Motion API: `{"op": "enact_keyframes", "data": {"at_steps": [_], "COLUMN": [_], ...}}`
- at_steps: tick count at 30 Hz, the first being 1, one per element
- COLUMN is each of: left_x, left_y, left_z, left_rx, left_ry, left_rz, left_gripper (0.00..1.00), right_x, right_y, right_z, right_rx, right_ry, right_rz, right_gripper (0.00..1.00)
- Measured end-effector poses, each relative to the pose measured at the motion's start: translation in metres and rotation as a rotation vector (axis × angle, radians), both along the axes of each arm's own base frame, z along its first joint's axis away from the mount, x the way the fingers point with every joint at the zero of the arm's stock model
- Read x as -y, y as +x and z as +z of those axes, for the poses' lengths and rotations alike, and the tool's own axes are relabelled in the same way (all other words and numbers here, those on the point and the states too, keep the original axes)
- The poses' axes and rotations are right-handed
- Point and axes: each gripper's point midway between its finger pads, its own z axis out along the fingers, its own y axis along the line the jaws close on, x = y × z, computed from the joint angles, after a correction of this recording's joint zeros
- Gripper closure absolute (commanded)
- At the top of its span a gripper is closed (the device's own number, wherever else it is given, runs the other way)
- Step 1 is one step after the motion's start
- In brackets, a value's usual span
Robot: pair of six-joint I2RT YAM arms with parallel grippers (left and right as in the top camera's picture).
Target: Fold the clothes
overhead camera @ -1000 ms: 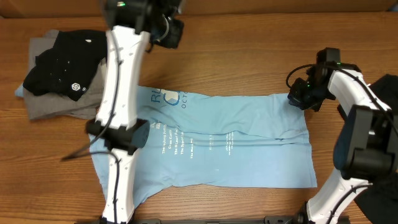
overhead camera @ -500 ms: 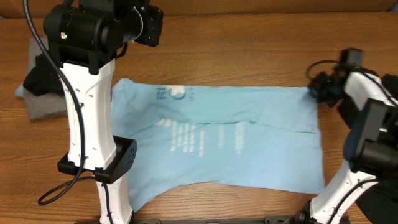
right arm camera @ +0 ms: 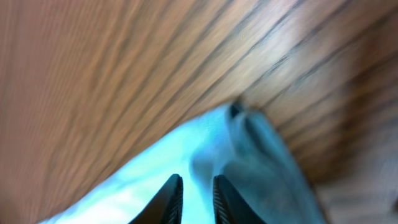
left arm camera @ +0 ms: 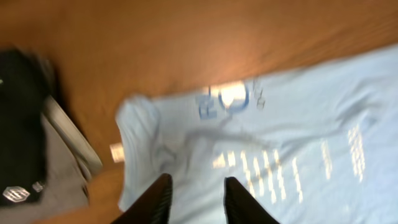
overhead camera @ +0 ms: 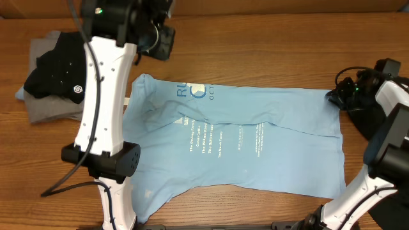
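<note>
Blue shirt [overhead camera: 268,160]: spread flat, centre of tabletop [overhead camera: 268,57]. Left hand [left arm camera: 198,182]: spread, empty, near logo end. Right hand [right arm camera: 197,180]: at hem corner, grip cannot be told. Step: flattening, apparently. Next: pinch edge, fold over.

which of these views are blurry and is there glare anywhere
Overhead: sharp, evenly lit, print on the sky-blue T-shirt crisp. Left wrist: motion-blurred all over, with a bright glare patch on the shirt's logo. Right wrist: the heaviest blur, wood grain streaked and the shirt's edge soft.
</note>
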Motion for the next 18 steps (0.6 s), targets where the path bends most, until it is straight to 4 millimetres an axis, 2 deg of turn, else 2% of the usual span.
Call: {"op": "enact_keyframes", "data": {"at_steps": [3, 8, 11, 14, 18], "left_x": [-0.004, -0.014, -0.022, -0.023, -0.024], "left_y": [-0.009, -0.021, -0.019, -0.011, -0.021], "left_z": [-0.039, -0.089, -0.114, -0.14, -0.184], "left_rx": [-0.134, -0.292, -0.333, -0.351, -0.424], "left_ry": [0.042, 0.094, 0.092, 0.032, 0.001], "left_rz": [0.003, 0.033, 0.064, 0.068, 0.059], "left_gripper": [0.74, 0.67, 0.63, 0.5, 0.45], "right_x": [-0.004, -0.018, -0.033, -0.048, -0.059], "right_y": [-0.001, -0.014, -0.028, -0.04, -0.05], "right_z": [0.036, 0.138, 0.178, 0.191, 0.183], "right_rx": [0.055, 0.212, 0.265, 0.262, 0.203], "right_ry": [-0.007, -0.064, -0.08, -0.071, -0.04], "right_rz": [0.014, 0.04, 0.062, 0.082, 0.098], "right_gripper": [0.74, 0.7, 0.68, 0.68, 0.68]}}
